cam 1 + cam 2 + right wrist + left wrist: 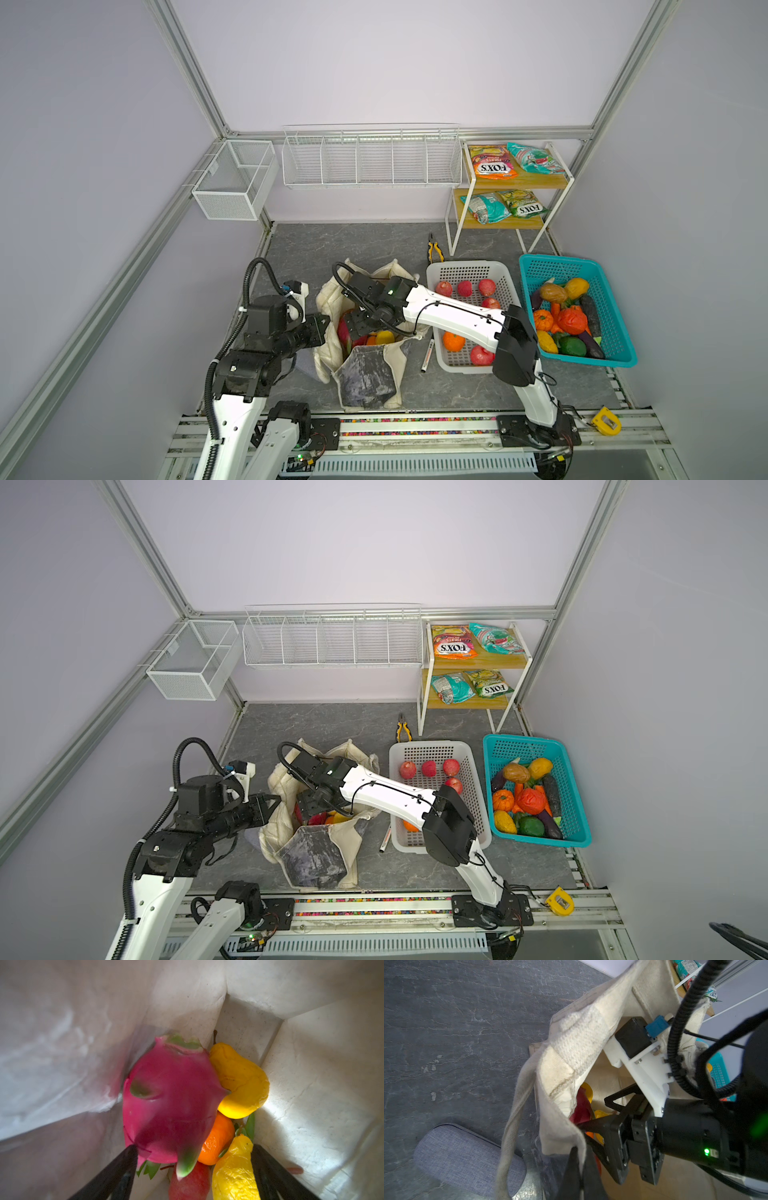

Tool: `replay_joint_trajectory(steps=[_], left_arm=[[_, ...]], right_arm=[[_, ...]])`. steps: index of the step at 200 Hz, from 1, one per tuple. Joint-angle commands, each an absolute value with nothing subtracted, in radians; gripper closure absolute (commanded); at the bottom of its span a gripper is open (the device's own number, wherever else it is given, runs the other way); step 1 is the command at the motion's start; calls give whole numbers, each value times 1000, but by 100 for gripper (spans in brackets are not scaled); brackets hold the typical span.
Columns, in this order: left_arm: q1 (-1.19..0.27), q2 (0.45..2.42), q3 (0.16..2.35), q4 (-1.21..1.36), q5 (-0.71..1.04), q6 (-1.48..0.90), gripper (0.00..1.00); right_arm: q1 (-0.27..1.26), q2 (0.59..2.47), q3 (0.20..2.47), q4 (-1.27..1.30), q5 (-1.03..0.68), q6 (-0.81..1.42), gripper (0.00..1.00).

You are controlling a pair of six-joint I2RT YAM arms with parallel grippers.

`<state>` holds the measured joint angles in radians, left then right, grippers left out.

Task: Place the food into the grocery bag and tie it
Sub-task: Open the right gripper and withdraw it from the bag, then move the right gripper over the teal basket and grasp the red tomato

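Observation:
The cream grocery bag [365, 374] [316, 858] stands open in the middle of the floor. My left gripper [579, 1167] [322, 328] is shut on the bag's rim [577, 1043], with cream fabric pinched between its jaws. My right gripper [193, 1147] [357, 326] reaches down inside the bag and is open, its fingers spread wide. Just beyond them a magenta dragon fruit [168, 1097], slightly blurred, lies on an orange [218, 1138], two yellow fruits [241, 1082] and a red fruit [189, 1184]. Snack packets [494, 162] lie on the shelf.
To the right of the bag are a white basket [469, 270] with red fruits and an orange, and a teal basket [582, 266] of produce. Pliers [434, 249], a marker [427, 355] and a grey glasses case lie on the floor. Wire racks [370, 158] hang on the back wall.

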<state>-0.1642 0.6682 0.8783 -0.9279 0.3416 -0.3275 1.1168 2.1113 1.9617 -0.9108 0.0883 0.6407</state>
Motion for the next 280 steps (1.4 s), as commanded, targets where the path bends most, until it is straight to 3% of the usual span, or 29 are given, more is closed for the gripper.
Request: replay_joint_trajectory(steps=[1, 77, 124, 177, 206, 227, 280], left_arm=[[-173, 668, 868, -940, 370, -314, 100], [-187, 624, 864, -929, 391, -307, 100], [-190, 619, 864, -931, 379, -310, 100], [-190, 611, 861, -926, 374, -311, 100], [-190, 624, 862, -928, 382, -309, 100], [-194, 632, 864, -929, 386, -307, 100], [-221, 629, 864, -929, 367, -313, 100]], right_arm=[[1114, 2019, 2002, -910, 111, 595, 12], [1090, 1755, 2091, -1036, 233, 533, 12], [966, 1472, 1895, -1140, 388, 572, 12], [608, 1099, 1523, -1185, 435, 611, 12], [366, 1107, 1458, -1315, 420, 595, 12], [238, 1092, 1351, -1259, 433, 514, 12], [-162, 1132, 1192, -1094, 170, 420, 12]])
